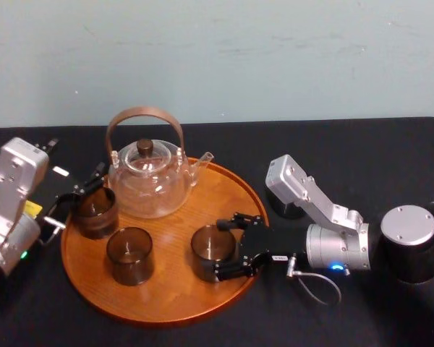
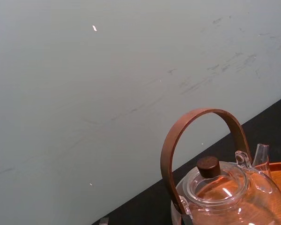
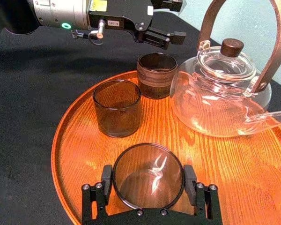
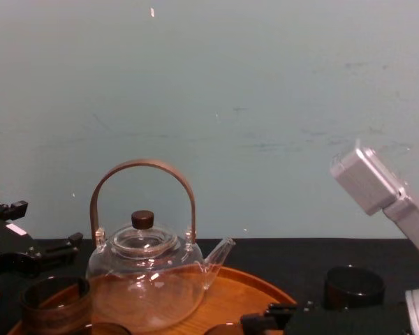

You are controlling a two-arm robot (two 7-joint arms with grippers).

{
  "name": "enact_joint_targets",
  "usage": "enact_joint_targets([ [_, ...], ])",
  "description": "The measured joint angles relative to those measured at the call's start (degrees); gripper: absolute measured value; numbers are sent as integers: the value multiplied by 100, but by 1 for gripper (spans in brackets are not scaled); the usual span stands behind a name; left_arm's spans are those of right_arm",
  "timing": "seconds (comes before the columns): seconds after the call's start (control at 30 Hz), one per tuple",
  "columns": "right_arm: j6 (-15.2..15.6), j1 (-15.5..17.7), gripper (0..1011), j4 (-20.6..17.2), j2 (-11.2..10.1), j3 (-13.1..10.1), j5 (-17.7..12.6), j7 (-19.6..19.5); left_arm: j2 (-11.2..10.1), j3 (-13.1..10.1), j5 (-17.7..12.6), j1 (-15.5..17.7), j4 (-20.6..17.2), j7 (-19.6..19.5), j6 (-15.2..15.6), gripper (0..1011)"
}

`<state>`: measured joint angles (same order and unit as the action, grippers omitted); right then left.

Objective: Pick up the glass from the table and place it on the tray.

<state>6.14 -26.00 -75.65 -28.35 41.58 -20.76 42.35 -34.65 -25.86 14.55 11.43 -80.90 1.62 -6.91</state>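
Lower middle, a glass [image 1: 212, 251] on the tray [image 1: 166, 293] is gripped by the right gripper [image 1: 231, 246]; the left gripper [image 1: 79, 191] seems open.

Boxy silver links form the left arm [image 1: 14, 191] and right arm [image 1: 322, 206], the left gripper [image 3: 177, 20] and right gripper [image 1: 220, 249] are black, screws [image 3: 85, 187] dot the right one, a green light [image 3: 65, 25] glows left, a blue light [image 1: 338, 267] and looped cable [image 1: 318, 286] right.
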Motion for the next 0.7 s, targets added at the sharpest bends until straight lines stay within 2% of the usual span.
enact_joint_targets([
  [0.13,2,2,1002,-2,-1,-2,-6,2,0,0,0,0,0,0,0,1002],
  [0.7,5,2,1003,-6,-3,-4,-16,9,0,0,0,0,0,0,0,1001],
])
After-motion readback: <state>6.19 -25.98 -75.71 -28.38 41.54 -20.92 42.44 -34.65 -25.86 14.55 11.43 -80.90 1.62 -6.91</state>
